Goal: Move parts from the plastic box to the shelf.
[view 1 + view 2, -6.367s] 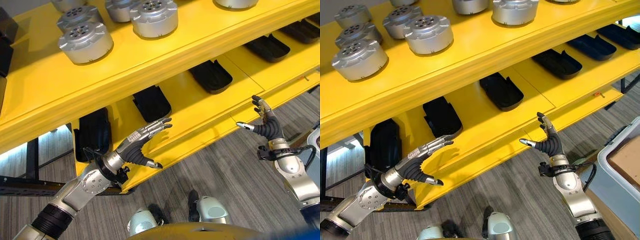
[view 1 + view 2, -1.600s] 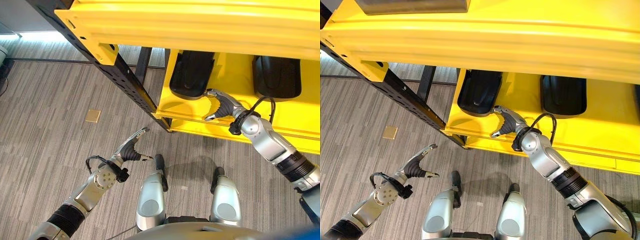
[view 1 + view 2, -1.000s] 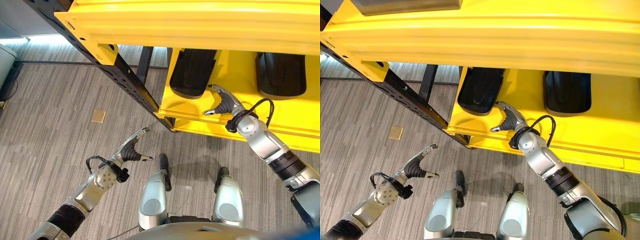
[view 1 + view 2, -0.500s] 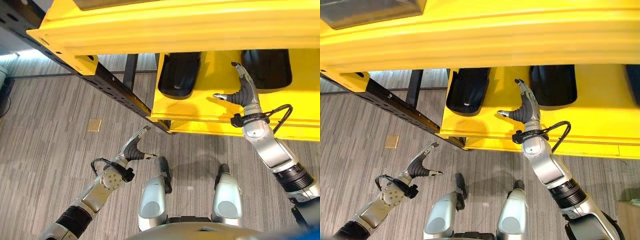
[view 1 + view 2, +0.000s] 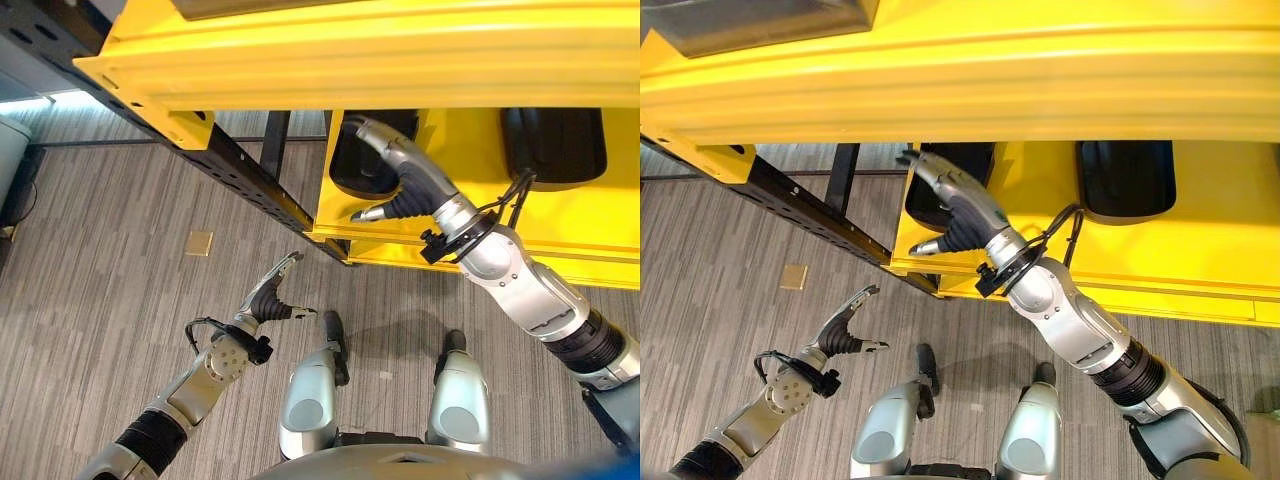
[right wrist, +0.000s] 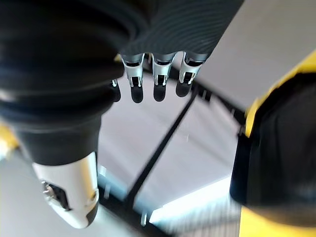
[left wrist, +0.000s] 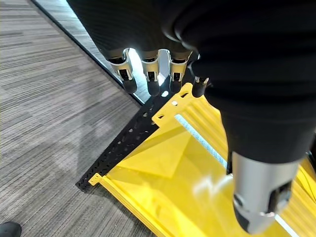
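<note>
Reaching with the right hand [image 5: 400,185] across the yellow shelf [image 5: 420,55], straight released fingers are held empty over a black part [image 5: 1127,178] already lying there. The left hand [image 5: 268,300] hangs released over the floor [image 5: 120,260]. Each part should be set flat, apart from its neighbours.

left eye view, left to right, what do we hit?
Small tan square on the floor → left robot hand → black perforated shelf upright → right robot hand, open, in front of a black part → second black part on the yellow shelf.
</note>
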Available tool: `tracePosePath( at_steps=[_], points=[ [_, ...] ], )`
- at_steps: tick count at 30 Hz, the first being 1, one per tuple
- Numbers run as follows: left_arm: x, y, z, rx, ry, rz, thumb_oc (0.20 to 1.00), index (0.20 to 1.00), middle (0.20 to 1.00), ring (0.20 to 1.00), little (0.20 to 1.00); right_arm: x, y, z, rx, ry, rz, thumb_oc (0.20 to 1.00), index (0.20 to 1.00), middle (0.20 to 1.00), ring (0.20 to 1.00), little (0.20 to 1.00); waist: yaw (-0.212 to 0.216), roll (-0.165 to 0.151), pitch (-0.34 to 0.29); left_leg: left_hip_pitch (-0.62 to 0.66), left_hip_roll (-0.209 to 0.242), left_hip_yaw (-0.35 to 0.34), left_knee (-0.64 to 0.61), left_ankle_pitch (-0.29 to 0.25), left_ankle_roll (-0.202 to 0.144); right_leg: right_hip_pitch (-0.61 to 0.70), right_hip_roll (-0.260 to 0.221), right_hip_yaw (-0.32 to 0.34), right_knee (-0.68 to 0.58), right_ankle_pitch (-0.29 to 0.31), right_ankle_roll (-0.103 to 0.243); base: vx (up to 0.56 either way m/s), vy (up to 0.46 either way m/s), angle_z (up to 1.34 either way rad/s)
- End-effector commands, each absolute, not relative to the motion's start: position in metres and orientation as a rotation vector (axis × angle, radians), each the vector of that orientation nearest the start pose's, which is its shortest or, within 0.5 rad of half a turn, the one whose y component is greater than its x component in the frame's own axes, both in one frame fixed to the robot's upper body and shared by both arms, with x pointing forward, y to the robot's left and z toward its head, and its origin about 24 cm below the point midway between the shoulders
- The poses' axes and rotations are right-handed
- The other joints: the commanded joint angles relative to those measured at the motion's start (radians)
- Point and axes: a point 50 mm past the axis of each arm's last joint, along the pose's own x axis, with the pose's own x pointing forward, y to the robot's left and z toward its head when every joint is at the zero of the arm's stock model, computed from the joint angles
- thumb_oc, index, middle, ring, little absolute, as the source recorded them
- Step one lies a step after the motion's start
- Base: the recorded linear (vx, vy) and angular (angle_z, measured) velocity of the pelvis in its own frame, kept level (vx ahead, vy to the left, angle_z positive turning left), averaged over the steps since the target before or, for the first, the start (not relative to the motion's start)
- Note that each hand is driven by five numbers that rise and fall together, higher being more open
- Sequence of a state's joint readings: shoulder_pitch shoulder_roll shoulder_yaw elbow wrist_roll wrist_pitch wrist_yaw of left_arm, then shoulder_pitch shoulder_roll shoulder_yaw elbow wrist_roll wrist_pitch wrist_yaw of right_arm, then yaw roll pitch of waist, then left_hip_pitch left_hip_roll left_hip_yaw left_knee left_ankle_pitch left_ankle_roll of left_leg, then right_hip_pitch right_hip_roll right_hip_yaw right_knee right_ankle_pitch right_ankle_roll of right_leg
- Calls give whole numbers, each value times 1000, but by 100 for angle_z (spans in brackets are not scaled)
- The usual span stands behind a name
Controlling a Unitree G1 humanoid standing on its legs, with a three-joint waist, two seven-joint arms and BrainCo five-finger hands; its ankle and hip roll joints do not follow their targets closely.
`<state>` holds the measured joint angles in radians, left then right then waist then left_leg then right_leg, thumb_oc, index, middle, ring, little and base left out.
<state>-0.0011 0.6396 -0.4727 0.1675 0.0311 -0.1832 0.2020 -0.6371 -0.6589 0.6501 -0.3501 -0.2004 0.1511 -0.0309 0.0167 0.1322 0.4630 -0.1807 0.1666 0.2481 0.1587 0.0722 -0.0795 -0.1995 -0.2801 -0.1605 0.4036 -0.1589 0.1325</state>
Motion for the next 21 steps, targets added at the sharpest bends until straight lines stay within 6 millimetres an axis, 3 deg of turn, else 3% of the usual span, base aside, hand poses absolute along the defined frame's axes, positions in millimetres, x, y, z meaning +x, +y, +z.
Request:
tracePosePath(
  at_steps=[1, 6, 15, 21],
  points=[
    [229, 198, 13, 676, 24, -278, 1000, 1000, 1000, 1000, 1000, 268, -56, 223, -919, -800, 585, 1000, 1000, 1000, 1000, 1000, 14, -45, -12, 46, 40, 63, 69, -85, 3, 35, -27, -113, 30, 0, -13, -44, 18, 19],
    [237, 198, 21, 687, 0, -270, 1000, 1000, 1000, 1000, 1000, 285, -43, 211, -1028, -657, 581, 1000, 1000, 1000, 1000, 1000, 55, -50, 12, 15, 37, 46, 85, -83, 5, 24, -37, -130, 31, 14, -4, -61, 52, 14],
    [241, 197, 24, 706, -14, -262, 1000, 1000, 1000, 1000, 1000, 314, -53, 189, -1103, -541, 386, 1000, 1000, 1000, 1000, 1000, 81, -52, 37, -26, 35, 32, 118, -87, 13, 12, -43, -141, 53, 13, -1, -20, 9, 4],
    [242, 197, 27, 713, -22, -277, 1000, 1000, 1000, 1000, 1000, 326, -56, 176, -1113, -447, 433, 1000, 1000, 1000, 1000, 1000, 94, -46, 47, -46, 32, 29, 135, -91, 15, 2, -50, -145, 70, 6, -3, -10, 1, 10]
  ],
)
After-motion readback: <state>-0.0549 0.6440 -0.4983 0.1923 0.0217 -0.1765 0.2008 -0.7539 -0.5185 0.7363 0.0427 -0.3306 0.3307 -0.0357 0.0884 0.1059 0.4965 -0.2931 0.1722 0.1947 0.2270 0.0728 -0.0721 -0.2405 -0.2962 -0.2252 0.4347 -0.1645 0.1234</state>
